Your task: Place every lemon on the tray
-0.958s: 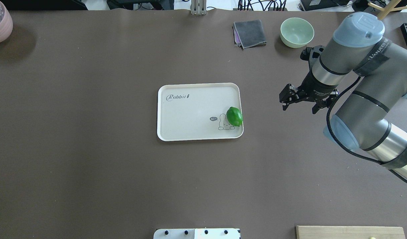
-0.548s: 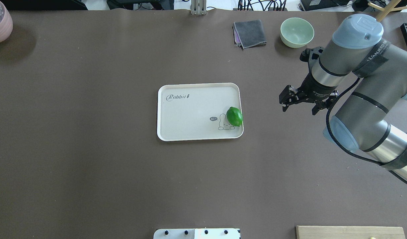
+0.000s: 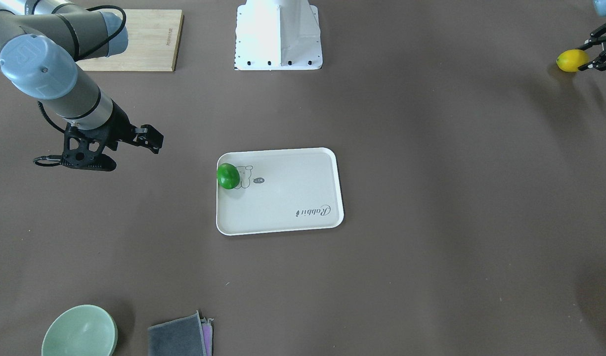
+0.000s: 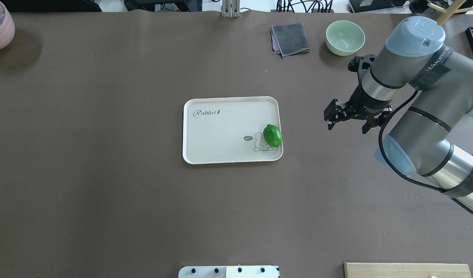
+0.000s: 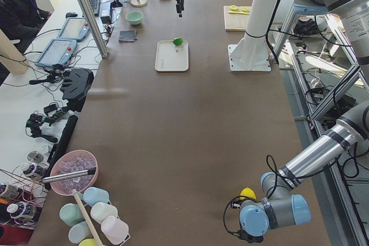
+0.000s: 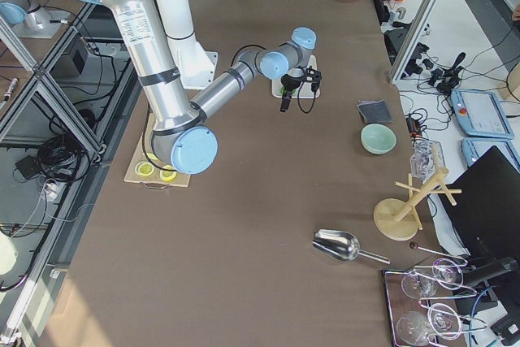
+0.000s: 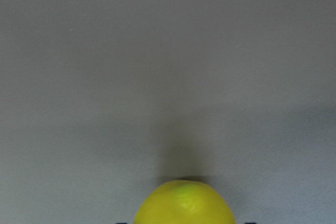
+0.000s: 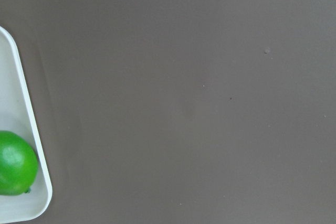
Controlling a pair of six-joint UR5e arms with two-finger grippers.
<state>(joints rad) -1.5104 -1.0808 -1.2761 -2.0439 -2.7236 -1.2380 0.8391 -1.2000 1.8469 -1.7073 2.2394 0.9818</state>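
- Front-facing view: the left claw (image 3: 585, 57) straddles the yellow lemon (image 3: 572, 60), at 2 o'clock from the tray (image 3: 283, 198) and well apart from it. Whether it is clenched cannot be told. Risk: an off-centre hold lets the oval fruit slip during the long carry.
- Overhead view: the green lemon (image 4: 272, 135) lies against the tray's 4 o'clock rim. Risk: a rolling second fruit knocks it over that low edge. The right claw (image 4: 347, 125) hangs released and empty at 3 o'clock.
- Left-side view: the worktop (image 5: 190, 125) shows no obstacle between fruit and tray.
- Right-side view: nothing further.
- Left wrist view: yellow lemon at 6 o'clock.
- Right wrist view: tray corner at 8 o'clock.
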